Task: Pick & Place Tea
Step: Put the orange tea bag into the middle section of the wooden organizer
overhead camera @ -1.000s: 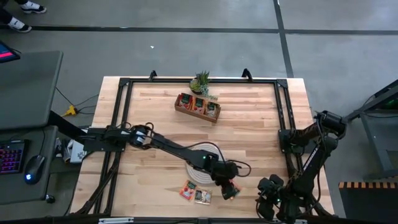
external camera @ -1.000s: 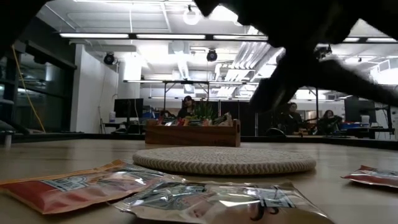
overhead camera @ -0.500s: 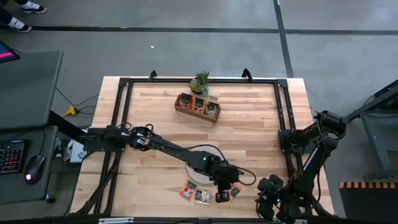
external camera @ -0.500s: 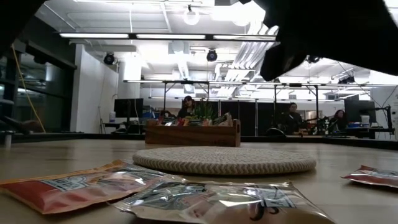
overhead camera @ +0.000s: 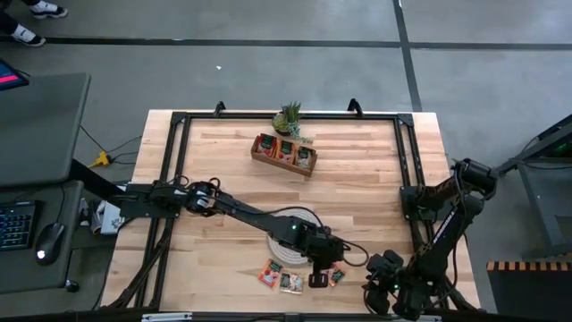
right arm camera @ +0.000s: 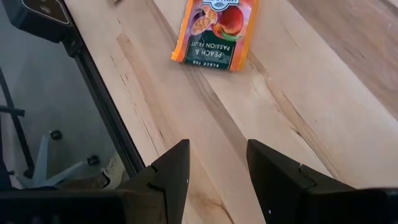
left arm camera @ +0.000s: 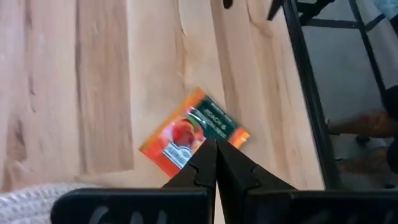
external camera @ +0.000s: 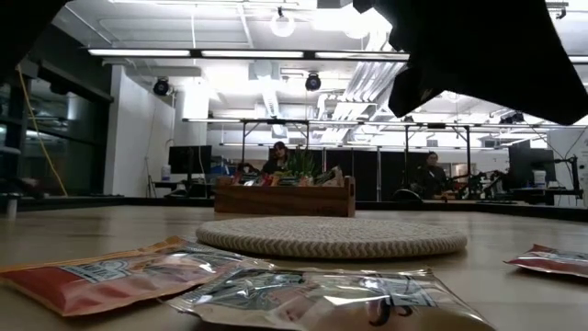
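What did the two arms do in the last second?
The left claw rose slightly, next to a tea sachet, and shut, with nothing visibly between its fingers. The right claw shifted slightly and stayed open. The mat, tray and other sachets stayed put.

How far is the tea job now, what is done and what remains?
Done: the wooden tray already holds several sachets. In hand: the left gripper is shut just above an orange sachet; whether it pinches it I cannot tell. Left: two sachets near the woven mat. The right gripper waits open at the table's edge.
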Action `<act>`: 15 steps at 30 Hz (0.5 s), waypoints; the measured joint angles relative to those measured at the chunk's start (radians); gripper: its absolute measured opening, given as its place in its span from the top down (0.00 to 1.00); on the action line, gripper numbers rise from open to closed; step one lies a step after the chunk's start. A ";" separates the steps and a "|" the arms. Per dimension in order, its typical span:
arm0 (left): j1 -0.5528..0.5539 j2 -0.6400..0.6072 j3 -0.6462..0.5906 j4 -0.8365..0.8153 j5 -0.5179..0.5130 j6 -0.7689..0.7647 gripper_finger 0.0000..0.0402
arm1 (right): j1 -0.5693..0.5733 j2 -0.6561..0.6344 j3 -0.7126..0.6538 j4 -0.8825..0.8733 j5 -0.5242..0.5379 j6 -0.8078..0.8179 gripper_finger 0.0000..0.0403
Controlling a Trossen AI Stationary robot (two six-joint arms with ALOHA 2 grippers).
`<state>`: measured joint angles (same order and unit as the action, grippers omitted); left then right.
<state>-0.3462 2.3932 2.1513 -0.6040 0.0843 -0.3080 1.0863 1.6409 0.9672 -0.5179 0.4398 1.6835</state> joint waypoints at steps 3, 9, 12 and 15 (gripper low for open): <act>-0.001 0.006 0.000 -0.001 -0.002 0.020 1.00 | 0.000 0.000 0.000 0.000 0.000 0.000 0.61; -0.002 0.044 -0.003 -0.044 0.014 0.054 1.00 | -0.004 0.000 0.000 0.026 -0.003 0.001 0.61; -0.001 0.066 0.001 -0.054 -0.019 0.061 1.00 | -0.008 0.000 0.000 0.037 -0.004 0.001 0.61; 0.000 0.076 -0.003 -0.048 -0.009 0.076 1.00 | -0.014 0.000 0.000 0.045 -0.005 0.001 0.61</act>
<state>-0.3466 2.4697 2.1480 -0.6517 0.0753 -0.2324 1.0722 1.6409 0.9672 -0.4726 0.4353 1.6840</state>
